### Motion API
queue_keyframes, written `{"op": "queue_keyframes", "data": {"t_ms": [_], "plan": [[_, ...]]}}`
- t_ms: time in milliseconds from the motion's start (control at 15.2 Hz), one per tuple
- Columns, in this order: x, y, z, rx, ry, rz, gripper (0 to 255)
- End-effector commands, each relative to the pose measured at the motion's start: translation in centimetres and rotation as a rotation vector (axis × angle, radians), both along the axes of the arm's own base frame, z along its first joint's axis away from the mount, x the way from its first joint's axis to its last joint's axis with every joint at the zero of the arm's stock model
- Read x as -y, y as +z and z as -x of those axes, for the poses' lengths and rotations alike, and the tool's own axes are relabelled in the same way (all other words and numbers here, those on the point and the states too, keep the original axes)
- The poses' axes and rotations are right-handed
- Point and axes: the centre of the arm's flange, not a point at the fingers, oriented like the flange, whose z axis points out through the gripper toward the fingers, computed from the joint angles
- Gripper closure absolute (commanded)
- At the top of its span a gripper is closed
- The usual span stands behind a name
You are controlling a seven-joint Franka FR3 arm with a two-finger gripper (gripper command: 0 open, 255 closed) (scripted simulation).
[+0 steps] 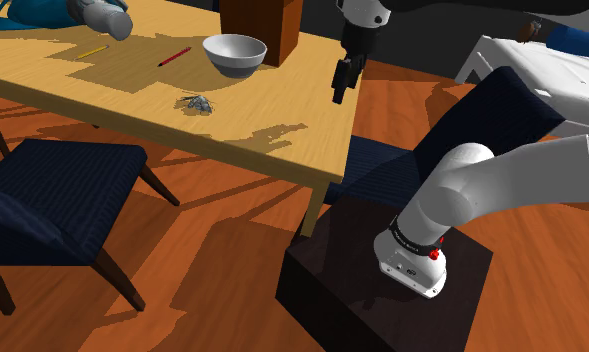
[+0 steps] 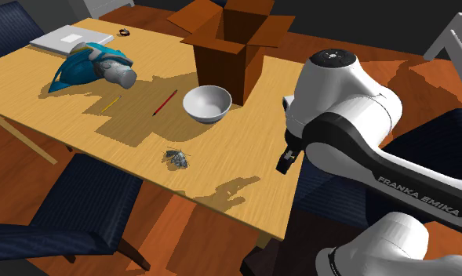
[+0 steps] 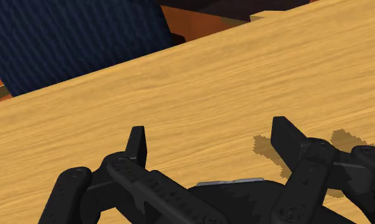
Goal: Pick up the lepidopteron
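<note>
Grey and tiny, the lepidopteron sits on the wooden table, close to the long edge where a dark blue chair stands. The black gripper hangs over the short end of the table, the end next to the robot's stand. So the little bug lies well apart from the jaws. It is off along the table toward the shoulder view's left, with bare wood between them. My guess is that the hand must go sideways over the table first and then come down.

In the wrist view the two fingers stand wide apart with nothing in between (just yellow wood under them), so the jaws are released and hold nothing. A white bowl and a brown box sit farther in from the long edge than the bug, not in the way.

Which way the bug's long side points is too small to tell. Its wings look like a grey smudge in both far views, and I cannot tell if they lie flat or stand up. In the second exterior view the big white arm hides most of the gripper.
</note>
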Motion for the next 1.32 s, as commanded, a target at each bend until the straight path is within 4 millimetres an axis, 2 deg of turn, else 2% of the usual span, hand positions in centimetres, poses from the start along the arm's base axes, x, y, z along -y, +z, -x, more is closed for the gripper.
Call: {"op": "queue_keyframes", "data": {"t_ms": [0, 1254], "plan": [[0.0, 0.0, 0.0, 0.000, 0.000, 0.000, 0], [-16.0, -3.1, -17.3, 0.074, -0.023, -0.047, 0]]}}
